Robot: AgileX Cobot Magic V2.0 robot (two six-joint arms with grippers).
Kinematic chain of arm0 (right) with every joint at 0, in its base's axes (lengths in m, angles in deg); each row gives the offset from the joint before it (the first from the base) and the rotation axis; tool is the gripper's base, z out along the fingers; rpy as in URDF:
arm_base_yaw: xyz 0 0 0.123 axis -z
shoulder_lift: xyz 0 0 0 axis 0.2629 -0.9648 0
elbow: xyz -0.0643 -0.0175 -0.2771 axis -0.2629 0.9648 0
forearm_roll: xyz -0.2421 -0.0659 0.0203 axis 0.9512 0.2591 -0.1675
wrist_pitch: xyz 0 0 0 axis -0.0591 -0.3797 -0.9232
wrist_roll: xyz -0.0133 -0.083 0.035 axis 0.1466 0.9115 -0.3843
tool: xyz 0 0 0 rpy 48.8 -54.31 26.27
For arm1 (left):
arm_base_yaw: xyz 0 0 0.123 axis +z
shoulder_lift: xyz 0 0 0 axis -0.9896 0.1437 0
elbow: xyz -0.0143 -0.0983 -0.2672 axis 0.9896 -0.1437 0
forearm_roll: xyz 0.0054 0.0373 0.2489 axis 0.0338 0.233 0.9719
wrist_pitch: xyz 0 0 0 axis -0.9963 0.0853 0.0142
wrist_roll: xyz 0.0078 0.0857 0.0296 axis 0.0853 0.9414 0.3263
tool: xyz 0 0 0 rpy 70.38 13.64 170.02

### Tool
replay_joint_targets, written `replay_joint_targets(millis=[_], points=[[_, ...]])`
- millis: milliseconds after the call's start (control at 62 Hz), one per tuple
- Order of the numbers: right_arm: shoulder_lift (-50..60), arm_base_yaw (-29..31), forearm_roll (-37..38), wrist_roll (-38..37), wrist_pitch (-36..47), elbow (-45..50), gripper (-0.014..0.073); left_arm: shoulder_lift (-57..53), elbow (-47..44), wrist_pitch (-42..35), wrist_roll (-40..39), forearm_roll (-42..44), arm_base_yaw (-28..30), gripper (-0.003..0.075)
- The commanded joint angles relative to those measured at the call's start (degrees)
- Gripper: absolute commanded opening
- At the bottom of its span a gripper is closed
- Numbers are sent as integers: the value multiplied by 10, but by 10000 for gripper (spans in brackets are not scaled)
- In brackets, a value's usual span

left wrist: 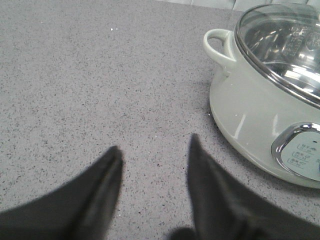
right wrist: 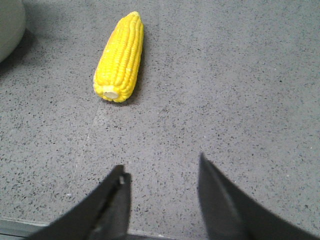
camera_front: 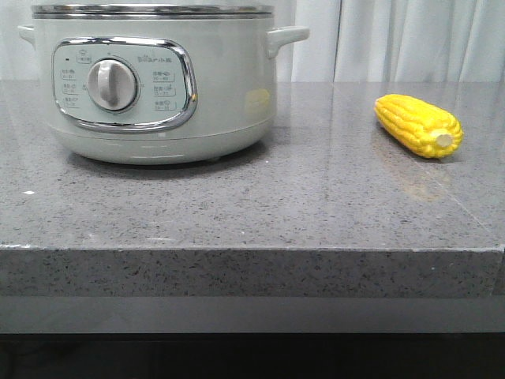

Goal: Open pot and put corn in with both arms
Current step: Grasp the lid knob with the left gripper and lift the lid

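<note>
Down at the bottom of the front view runs the thick front edge of the speckled grey counter [camera_front: 252, 272], and nothing stands on the near strip of it. Further back, upper left of that frame, sits the pot [camera_front: 154, 79], pale mint green, its lid [camera_front: 154, 10] in place and its round dial [camera_front: 112, 84] facing us inside a chrome-framed panel. Over at the right of the frame lies the corn [camera_front: 418, 125], flat on the counter, well apart from the pot, pale stub end turned toward the camera and to the right.

Left wrist view now: the left gripper [left wrist: 155, 152] shows two dark fingers at the bottom of the frame, jaws apart, bare counter between them, holding nothing. The pot fills the right side of that frame, one small side handle [left wrist: 216, 42] sticking out and the glass lid with its metal rim closed on top.

Right wrist view: the right gripper [right wrist: 162, 172] has its jaws apart too, empty, with grey counter showing between them. The corn lies in the upper left of that frame, clear of the fingers, untouched.
</note>
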Motion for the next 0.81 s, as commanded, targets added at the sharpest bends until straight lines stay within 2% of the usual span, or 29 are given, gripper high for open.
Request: replay_joint_targets(millis=[0, 81, 242, 549, 646, 791], points=[[-6, 0, 2, 6, 36, -21, 449, 3, 20, -49, 1, -3, -4, 499], [-6, 0, 2, 6, 36, -21, 449, 3, 20, -69, 1, -3, -22, 503], [-6, 0, -9, 5, 35, -21, 449, 23, 34, -119, 9, -3, -94, 503], [-6, 0, -35, 5, 34, -21, 449, 161, 121, -164, 15, -4, -241, 503], [-6, 0, -35, 5, 35, -21, 449, 213, 151, -197, 15, -4, -272, 503], [-6, 0, -35, 5, 35, -21, 449, 285, 201, -228, 15, -5, -289, 502]])
